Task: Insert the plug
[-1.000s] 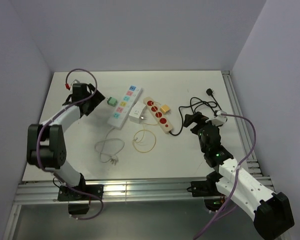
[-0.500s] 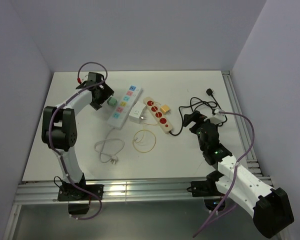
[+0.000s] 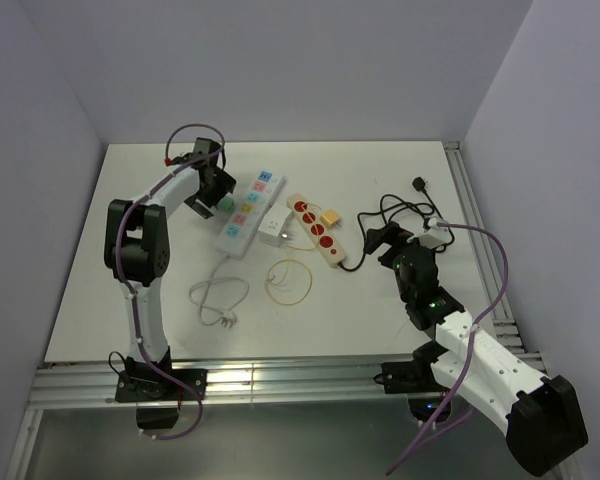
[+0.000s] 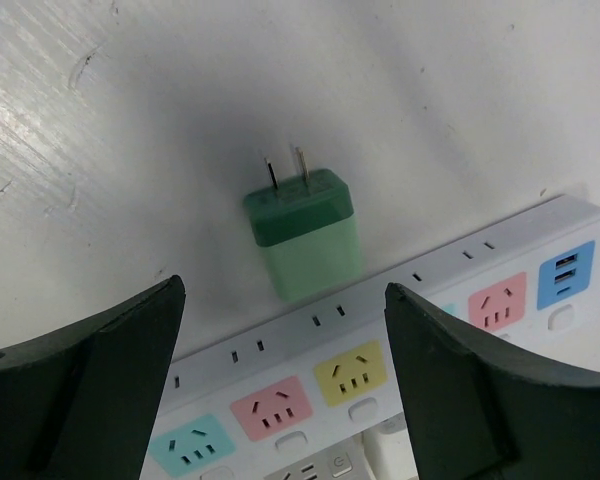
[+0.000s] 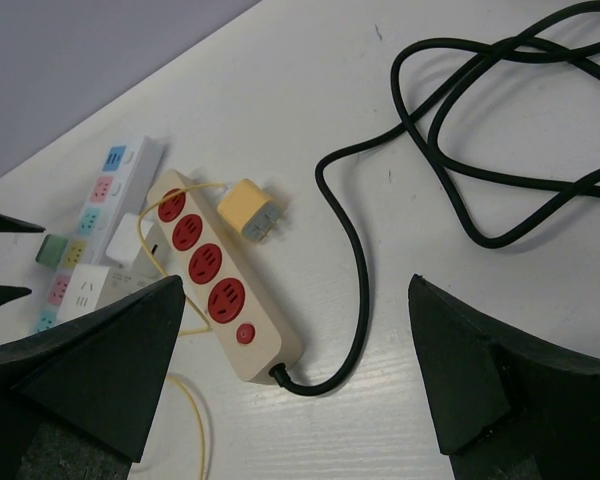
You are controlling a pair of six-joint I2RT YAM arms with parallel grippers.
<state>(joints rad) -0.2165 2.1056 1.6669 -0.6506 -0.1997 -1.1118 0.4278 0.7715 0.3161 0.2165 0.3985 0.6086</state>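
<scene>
A green plug (image 4: 305, 240) lies on the table with its two prongs pointing away from the white power strip (image 4: 380, 350), touching that strip's side. My left gripper (image 4: 285, 290) is open and empty, its jaws standing either side of the plug and above it. In the top view the left gripper (image 3: 213, 190) sits over the green plug (image 3: 222, 204) beside the white strip (image 3: 248, 212). My right gripper (image 5: 295, 285) is open and empty, to the right of a beige strip with red sockets (image 5: 215, 280). A yellow plug (image 5: 248, 212) lies beside that strip.
A white adapter (image 3: 273, 227) sits between the two strips. A black cable (image 5: 460, 150) coils at the right, a yellow wire loop (image 3: 288, 282) and a white cord (image 3: 218, 298) lie near the middle. Walls close in the back and both sides.
My left arm has moved a little right and down, bringing its gripper from just left of the green plug to over it. The right arm has barely moved.
</scene>
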